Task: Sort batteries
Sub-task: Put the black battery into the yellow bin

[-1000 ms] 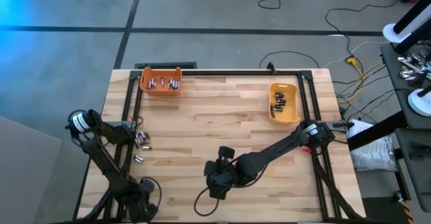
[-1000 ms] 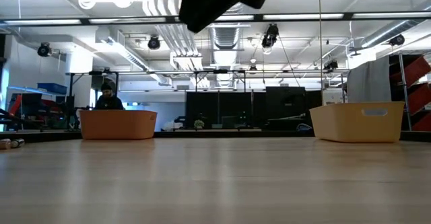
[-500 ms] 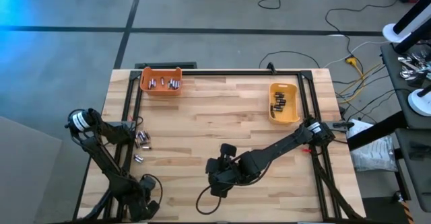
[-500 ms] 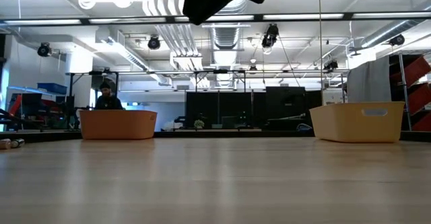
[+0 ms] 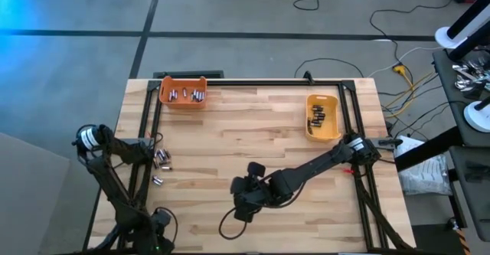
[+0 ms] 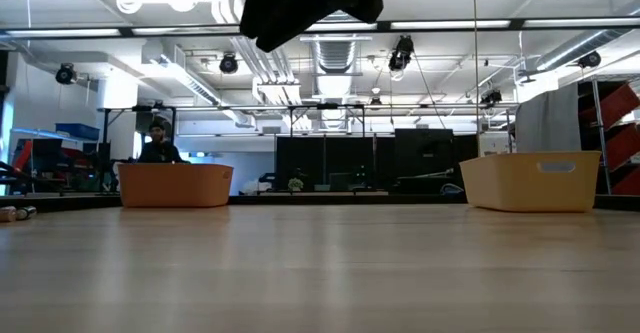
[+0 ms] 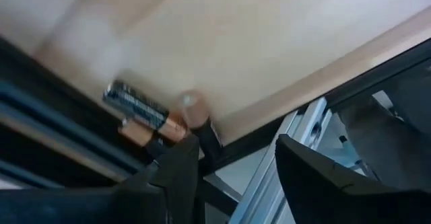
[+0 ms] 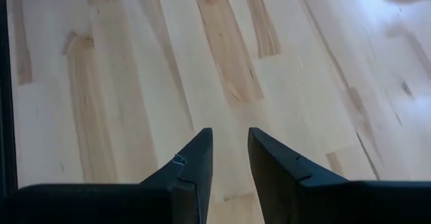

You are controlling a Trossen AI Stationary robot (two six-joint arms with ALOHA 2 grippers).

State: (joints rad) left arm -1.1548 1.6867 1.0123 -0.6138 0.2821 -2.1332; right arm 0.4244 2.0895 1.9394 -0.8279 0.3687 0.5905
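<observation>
Loose batteries lie near the counter's left edge, small, hard, smooth cylinders likely to roll, best pinched across the barrel; left gripper fingers spread beside three, right gripper fingers narrowly parted, empty.

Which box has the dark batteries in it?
The yellow box near the table's right edge holds the dark batteries. The orange box at the far left corner holds silvery batteries instead.

The table is pale, smooth-finished wood planks framed by dark metal rails; the bins look like matt plastic.
</observation>
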